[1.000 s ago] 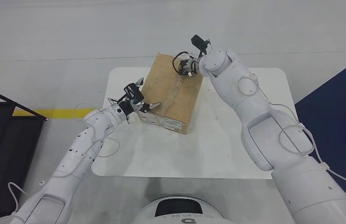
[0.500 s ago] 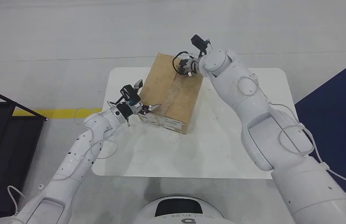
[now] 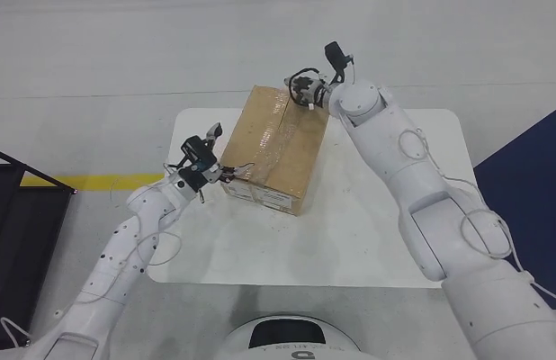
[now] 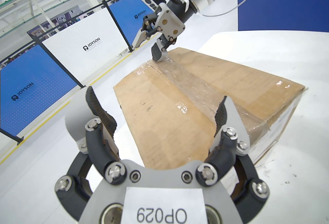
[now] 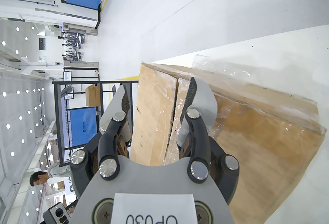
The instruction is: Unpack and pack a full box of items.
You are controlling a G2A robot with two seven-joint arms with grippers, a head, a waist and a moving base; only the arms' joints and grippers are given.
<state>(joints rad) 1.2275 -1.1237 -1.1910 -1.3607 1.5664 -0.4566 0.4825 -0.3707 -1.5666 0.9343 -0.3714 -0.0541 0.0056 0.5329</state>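
One box [image 3: 287,153], taped seam [image 3: 264,135] running 1 to 7 o'clock: right gripper [image 4: 145,51], spread, touches the 1 o'clock end; left gripper [image 4: 158,96], also spread, sits at 7.

Our left gripper [image 4: 158,96] was wide open, its arm bent at the elbow; our right gripper [image 5: 158,87] was open too, arm stretched forward.

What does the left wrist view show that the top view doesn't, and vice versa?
Left wrist view: the open right gripper has one fingertip on the clear tape seam at the far end of the box; the left gripper is open at the near end. Top view: the whole white table, with the box on its far left part. Both: the box closed and taped, a gripper at each end.
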